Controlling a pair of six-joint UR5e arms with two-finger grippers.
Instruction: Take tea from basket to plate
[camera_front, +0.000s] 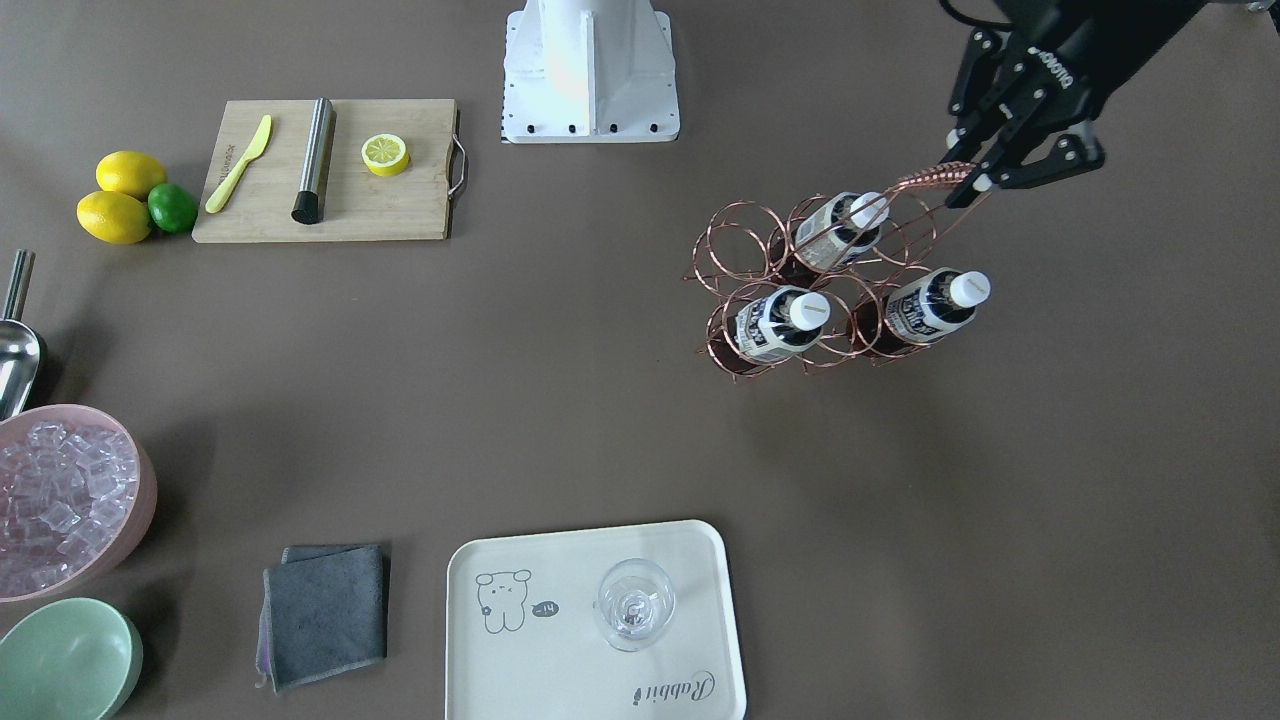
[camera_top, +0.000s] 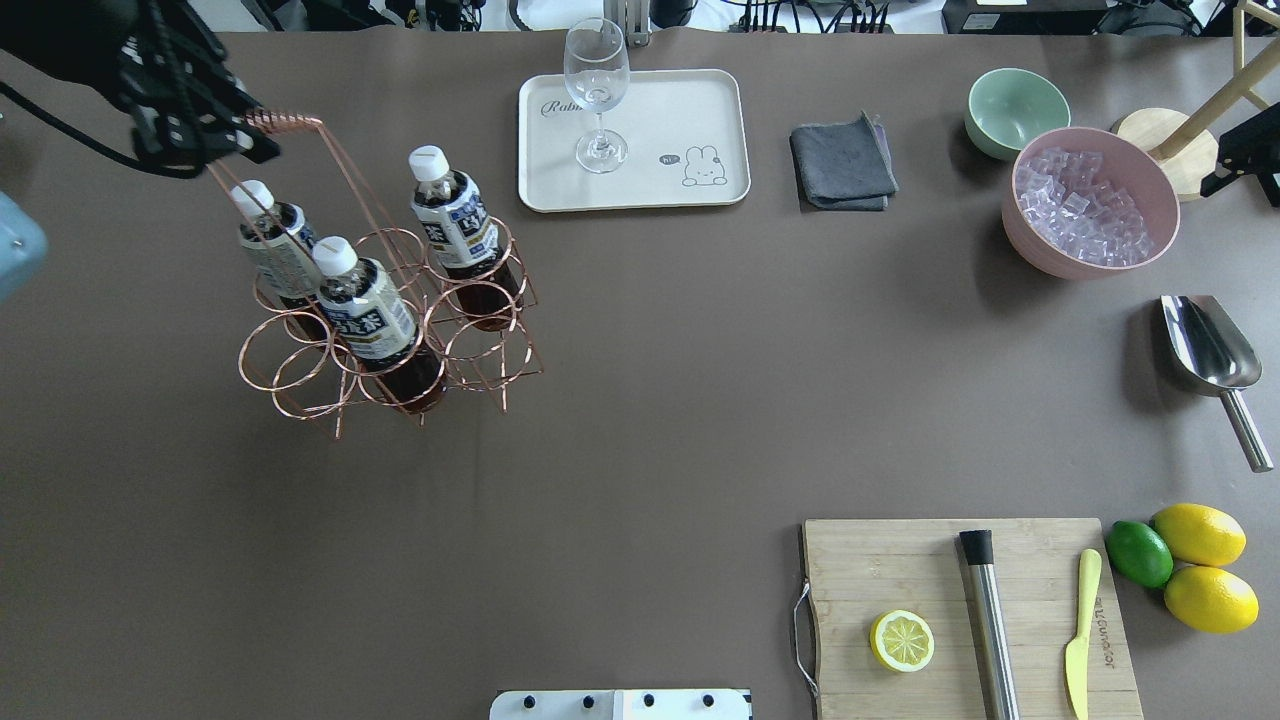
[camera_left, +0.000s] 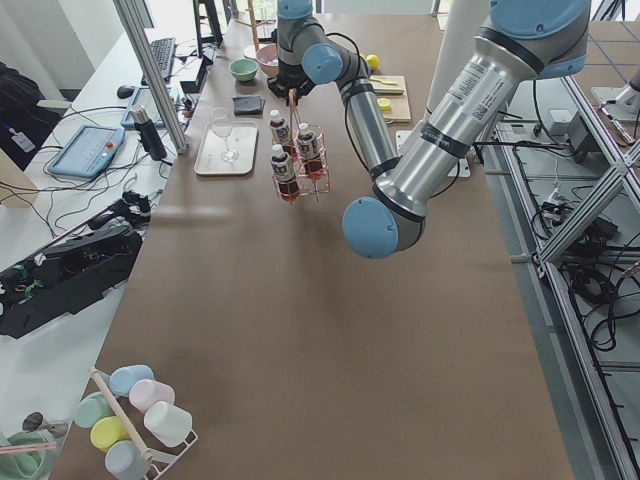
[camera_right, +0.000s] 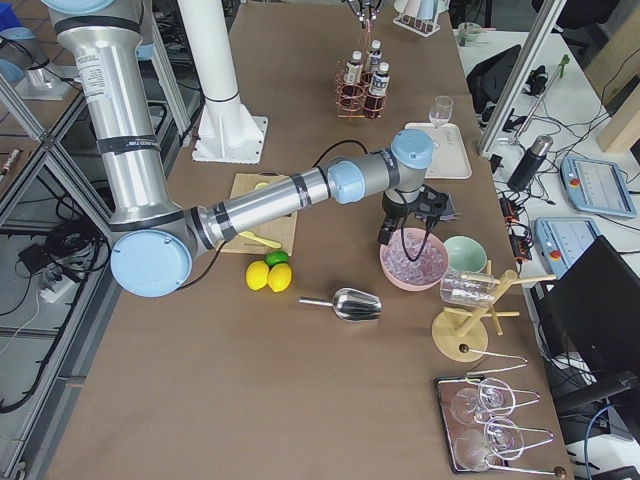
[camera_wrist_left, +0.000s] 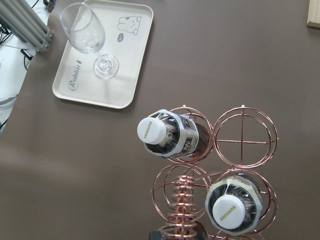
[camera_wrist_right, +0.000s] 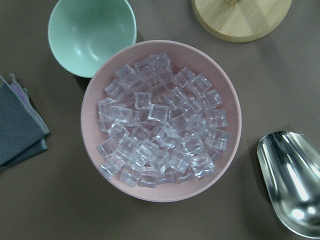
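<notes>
Three tea bottles (camera_front: 838, 228) (camera_front: 782, 320) (camera_front: 930, 305) in one six-ring basket (camera_wrist_left: 243, 141), held by the left gripper (camera_front: 975, 180).
That claw is pinched together on the basket's coiled handle (camera_front: 935, 178); all three bottles stand upright in cells just below it, one per cell. One plate (camera_front: 680, 560), carrying one wine glass (camera_front: 635, 603), lies well apart from the claw. Right gripper (camera_right: 405, 235) hangs over one pink bowl of ice (camera_wrist_right: 86, 120); its fingers are wide apart.
</notes>
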